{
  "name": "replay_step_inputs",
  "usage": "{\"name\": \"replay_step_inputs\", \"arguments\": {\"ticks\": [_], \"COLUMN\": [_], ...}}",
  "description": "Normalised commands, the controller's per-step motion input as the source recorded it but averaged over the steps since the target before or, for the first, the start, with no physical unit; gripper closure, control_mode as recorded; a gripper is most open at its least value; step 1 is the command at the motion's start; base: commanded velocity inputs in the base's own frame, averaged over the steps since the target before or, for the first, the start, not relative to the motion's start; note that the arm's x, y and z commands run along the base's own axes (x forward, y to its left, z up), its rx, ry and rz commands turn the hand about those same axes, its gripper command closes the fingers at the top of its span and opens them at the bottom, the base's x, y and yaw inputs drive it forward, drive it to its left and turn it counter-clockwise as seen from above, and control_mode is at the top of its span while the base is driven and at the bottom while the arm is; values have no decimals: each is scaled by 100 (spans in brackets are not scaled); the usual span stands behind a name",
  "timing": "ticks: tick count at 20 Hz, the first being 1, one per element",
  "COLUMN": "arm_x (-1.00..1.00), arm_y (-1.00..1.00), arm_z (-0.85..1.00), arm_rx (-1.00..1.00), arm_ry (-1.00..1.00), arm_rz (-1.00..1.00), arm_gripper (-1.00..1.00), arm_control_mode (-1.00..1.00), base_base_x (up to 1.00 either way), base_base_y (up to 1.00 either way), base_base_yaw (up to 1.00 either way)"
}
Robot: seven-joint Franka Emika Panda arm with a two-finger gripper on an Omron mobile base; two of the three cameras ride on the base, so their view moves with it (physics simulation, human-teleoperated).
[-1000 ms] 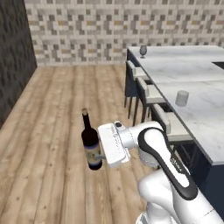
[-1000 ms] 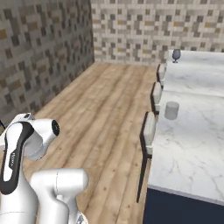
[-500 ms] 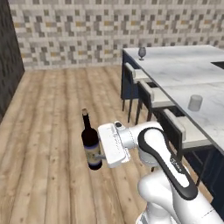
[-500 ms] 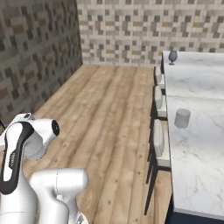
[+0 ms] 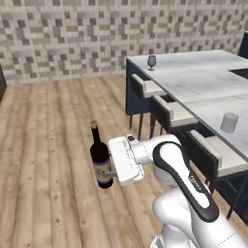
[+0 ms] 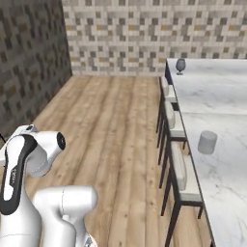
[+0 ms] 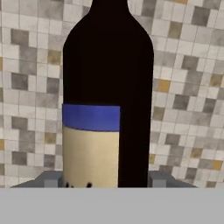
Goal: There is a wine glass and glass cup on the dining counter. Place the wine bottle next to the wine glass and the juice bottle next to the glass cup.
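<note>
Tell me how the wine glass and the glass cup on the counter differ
The wine glass is a greyish goblet with a rounded bowl on a stem and foot; the glass cup is a pale straight-sided tumbler with no stem. The wine glass stands at the far end of the dining counter near the tiled wall; the glass cup stands nearer the robot, by the stools. Both are upright, translucent, and near the counter's stool-side edge.

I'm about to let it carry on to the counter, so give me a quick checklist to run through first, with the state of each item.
1. Wine bottle in the gripper: ok, held at the label.
2. Bottle upright: ok.
3. Wine glass standing at the counter's far corner: ok.
4. Free counter beside the wine glass: ok.
5. Glass cup upright: ok.
6. Juice bottle located: cannot tell.
</note>
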Motion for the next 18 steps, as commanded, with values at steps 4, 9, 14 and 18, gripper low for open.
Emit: {"name": "replay_step_inputs", "arguments": {"ticks": [4, 9, 14, 18], "arm_x": [0, 0, 0, 0], "arm_y": [0, 0, 0, 0], "arm_z": [0, 0, 0, 0], "arm_rx": [0, 0, 0, 0], "arm_ry": [0, 0, 0, 0], "arm_rz": [0, 0, 0, 0], "arm_gripper": [100, 100, 100, 100], "arm_control_mode": [100, 100, 100, 100], "base_base_x": [65, 68, 70, 72], "base_base_y": [47, 48, 46, 43], "base_base_yaw": [-19, -12, -12, -13]}}
